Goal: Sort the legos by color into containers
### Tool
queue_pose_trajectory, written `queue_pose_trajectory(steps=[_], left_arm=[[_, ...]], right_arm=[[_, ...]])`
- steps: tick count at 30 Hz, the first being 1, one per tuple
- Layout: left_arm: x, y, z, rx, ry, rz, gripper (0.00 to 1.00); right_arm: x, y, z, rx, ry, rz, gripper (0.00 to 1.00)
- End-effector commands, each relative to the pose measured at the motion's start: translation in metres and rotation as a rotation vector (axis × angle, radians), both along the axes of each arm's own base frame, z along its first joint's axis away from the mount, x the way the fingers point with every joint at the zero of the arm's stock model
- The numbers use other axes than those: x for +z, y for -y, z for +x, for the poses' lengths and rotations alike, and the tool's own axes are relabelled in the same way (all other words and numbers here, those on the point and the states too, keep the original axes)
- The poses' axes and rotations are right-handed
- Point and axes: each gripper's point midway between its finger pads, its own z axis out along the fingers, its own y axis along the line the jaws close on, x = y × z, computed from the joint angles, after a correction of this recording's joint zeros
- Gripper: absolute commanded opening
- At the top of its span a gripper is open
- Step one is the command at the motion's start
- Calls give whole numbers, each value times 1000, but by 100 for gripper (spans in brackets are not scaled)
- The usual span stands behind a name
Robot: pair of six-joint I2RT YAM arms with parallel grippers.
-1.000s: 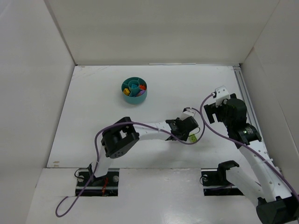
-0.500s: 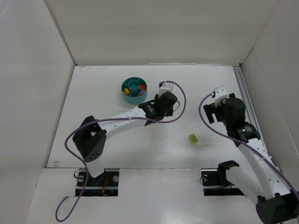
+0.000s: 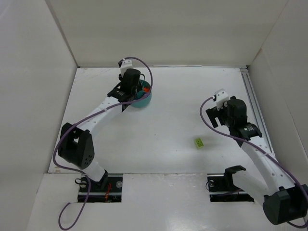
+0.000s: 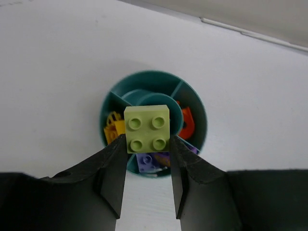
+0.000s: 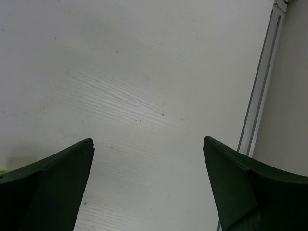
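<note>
Top external view: open table (image 3: 173,106) is seen between the arms. The dish (image 4: 150,82) sits far, left of centre. The left gripper (image 4: 147,144) is clamped on a lime brick (image 4: 147,129) over the dish centre. The right gripper (image 5: 148,140) is spread wide, nothing held, near the rail (image 5: 260,96). A second lime brick (image 3: 198,142) lies well apart from the dish.

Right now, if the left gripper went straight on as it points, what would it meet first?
Probably the teal dish, near its centre cup; the lime brick held by the left gripper would touch first. Depth is unclear.
</note>
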Motion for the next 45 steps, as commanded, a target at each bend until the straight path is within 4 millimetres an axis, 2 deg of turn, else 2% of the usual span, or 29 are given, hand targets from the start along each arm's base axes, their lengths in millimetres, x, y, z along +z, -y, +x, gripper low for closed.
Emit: queue_pose_trajectory(steps=[1,3,4,5,6,9,11,14,16,21,23,26,27,32,34,35,37,40,45], left_arm=[[18,-15,29,8,76,14,24],[17,-28,40,31,82,33,24],[7,-28,46,30,62,38,24],[12,-30,54,27,76,33,24],[10,-29,58,24,74,42,24],[3,-32,73,32,55,44,24],[-8,-34,77,32,31,50,24],[0,-42,83,51,53,41,24],[-2,-49,88,52,54,31,24],[-9,-44,89,10,36,11,24],[-19,-40,91,-12,14,17,26],[-25,-37,94,-25,4,14,26],[-21,-34,96,-41,12,13,26],[-30,-28,99,-71,-12,15,27],[-26,-27,100,-71,-3,13,27],[-35,-28,99,-71,-27,19,28],[-37,-27,101,-71,-28,20,28],[-46,-28,99,-71,-58,28,34],[-48,-25,97,-87,-69,23,43]], right_arm=[[24,-8,19,33,86,22,100],[27,-9,27,38,89,14,100],[24,-9,28,43,79,2,100],[26,-11,31,51,84,8,100],[20,-12,33,52,63,4,100],[19,-13,39,52,53,2,100],[16,-13,39,52,44,0,100],[18,-13,41,56,53,-6,100],[18,-15,41,64,52,-1,100],[15,-15,41,64,43,-3,100],[15,-15,41,64,43,-3,100],[15,-15,41,64,43,-3,100],[15,-15,41,64,43,-3,100],[12,-15,42,64,34,-5,100],[9,-15,43,64,25,-6,100],[13,-14,44,56,35,-9,100],[13,-14,44,56,35,-9,100],[11,-14,45,56,26,-11,100],[11,-14,45,56,26,-11,100]])
